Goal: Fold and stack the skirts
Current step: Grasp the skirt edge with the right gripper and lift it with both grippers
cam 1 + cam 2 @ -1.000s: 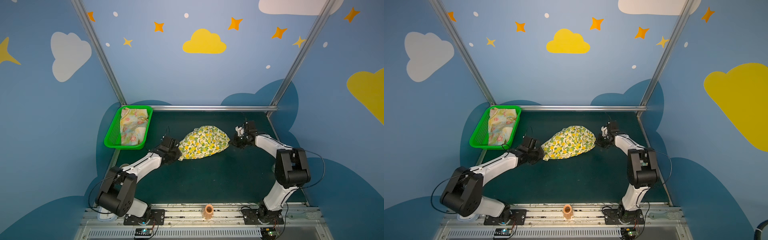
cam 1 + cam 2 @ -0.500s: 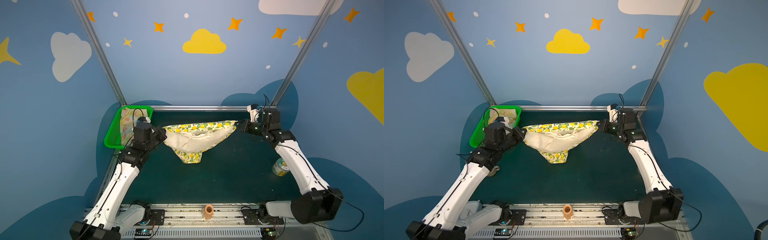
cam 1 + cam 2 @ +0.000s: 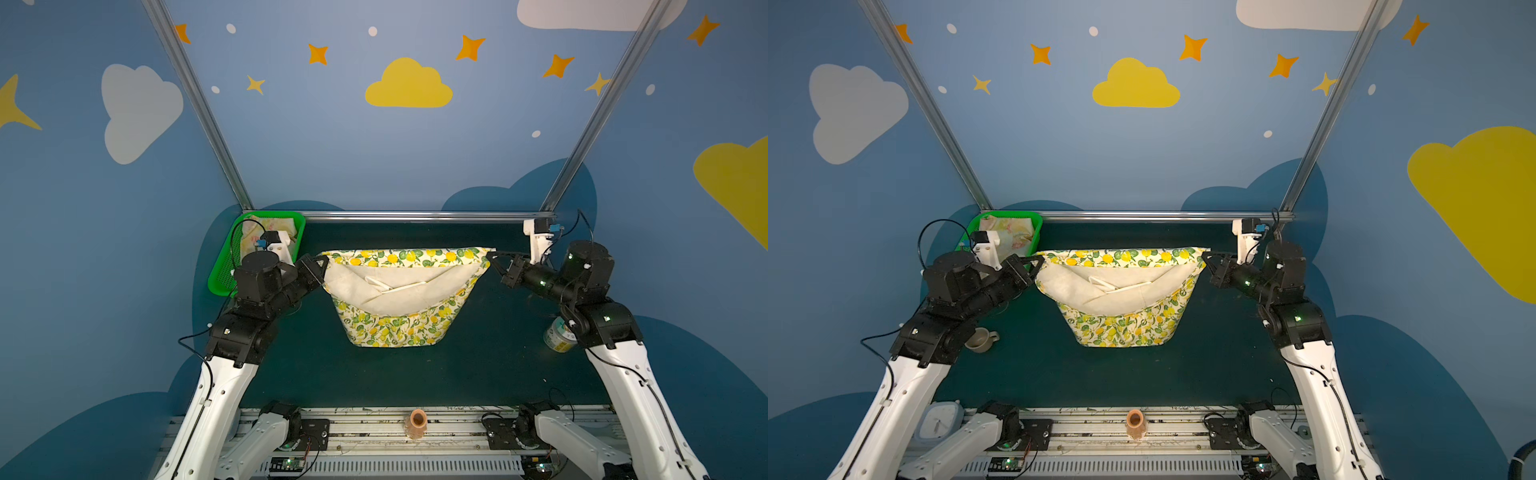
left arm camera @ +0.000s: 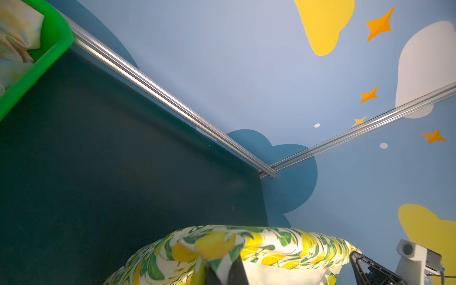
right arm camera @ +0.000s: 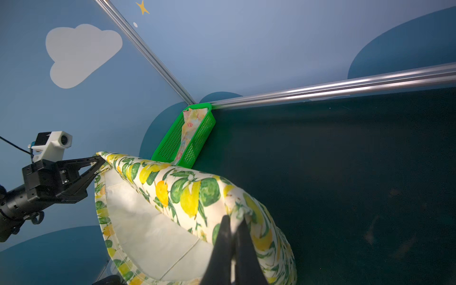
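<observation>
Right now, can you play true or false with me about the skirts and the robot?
Both pairs of jaws are shut on top corners of the lemon skirt. True.
The flowery skirt lies on the table. False: it sits in the green basket.
The lemon skirt is folded flat. False: it hangs stretched open, cream lining showing.
A small can stands near the right arm. True.
</observation>
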`<state>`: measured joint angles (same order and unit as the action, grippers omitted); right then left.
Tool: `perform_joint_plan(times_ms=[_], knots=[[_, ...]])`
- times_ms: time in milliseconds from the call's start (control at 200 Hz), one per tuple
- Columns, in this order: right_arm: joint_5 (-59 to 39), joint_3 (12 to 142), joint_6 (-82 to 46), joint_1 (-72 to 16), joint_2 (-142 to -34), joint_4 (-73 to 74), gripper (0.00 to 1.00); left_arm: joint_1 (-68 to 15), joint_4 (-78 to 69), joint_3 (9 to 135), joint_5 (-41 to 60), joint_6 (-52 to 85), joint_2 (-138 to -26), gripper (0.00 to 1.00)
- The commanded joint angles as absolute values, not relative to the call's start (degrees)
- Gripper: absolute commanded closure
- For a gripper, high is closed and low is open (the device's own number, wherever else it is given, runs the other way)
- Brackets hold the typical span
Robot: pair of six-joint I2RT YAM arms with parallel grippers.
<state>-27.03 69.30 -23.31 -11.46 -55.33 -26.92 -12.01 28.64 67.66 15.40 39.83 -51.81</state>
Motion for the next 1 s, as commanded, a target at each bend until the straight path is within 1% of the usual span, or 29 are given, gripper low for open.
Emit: perform_joint_plan(times_ms=[0, 210, 400, 516, 706, 721, 736, 746, 776, 796, 801, 861, 911, 936, 996], knots=[[-24.71, 69.23, -24.03, -11.07, -57.44, -28.66, 1.0, -11.34, 30.47, 67.93, 16.24, 40.17, -54.69, 0.96], [-25.93, 65.75, -26.48, -10.55, -68.76, -22.83, 1.0, -11.26, 23.78, 62.98, 17.47, 41.57, -64.14, 0.96], [-26.24, 66.74, -28.87, -9.97, -84.23, -16.85, 1.0, -9.73, 20.26, 63.74, 17.89, 41.83, -76.74, 0.96], [-27.53, 72.85, -29.62, -9.6, -95.6, -18.18, 1.0, -8.16, 18.13, 66.58, 19.87, 42.19, -84.88, 0.96], [-31.07, 90.01, -30.66, -9.58, -112.57, -27.54, 1.0, -6.72, 14.33, 73.29, 25.08, 42.0, -98.27, 0.95], [-31.15, 91.27, -30.74, -9.58, -113.64, -28.19, 1.0, -6.68, 14.0, 73.9, 25.58, 42.05, -99.22, 0.93], [-31.24, 92.37, -30.82, -9.56, -114.65, -28.51, 1.0, -6.63, 13.52, 74.38, 25.92, 42.14, -99.9, 0.88], [-31.47, 93.31, -30.85, -9.61, -115.56, -28.76, 1.0, -6.53, 13.09, 74.65, 26.17, 42.22, -100.45, 0.82], [-31.71, 94.71, -30.74, -9.58, -116.82, -28.98, 1.0, -6.48, 11.9, 75.09, 26.34, 42.74, -101.61, 0.58], [-31.77, 95.53, -30.61, -9.58, -117.63, -28.85, 0.99, -6.34, 10.78, 75.15, 26.22, 43.13, -102.1, 0.48], [-31.7, 95.89, -30.53, -9.58, -117.96, -28.88, 0.96, -6.34, 10.49, 75.1, 26.2, 43.19, -102.16, 0.47], [-30.88, 97.12, -30.03, -9.57, -118.82, -28.74, 0.89, -6.07, 6.55, 74.18, 25.49, 44.14, -102.27, 0.39], [-29.89, 97.3, -29.35, -9.67, -118.55, -28.91, 0.77, -5.61, 4.56, 73.14, 24.44, 44.94, -101.46, 0.34], [-28.99, 97.14, -28.76, -9.67, -117.97, -29.15, 0.71, -5.47, 3.96, 72.61, 24.0, 45.0, -100.8, 0.32], [-27.22, 96.44, -27.36, -9.82, -116.53, -29.75, 0.65, -5.17, 4.05, 71.37, 23.06, 44.52, -98.78, 0.31]])
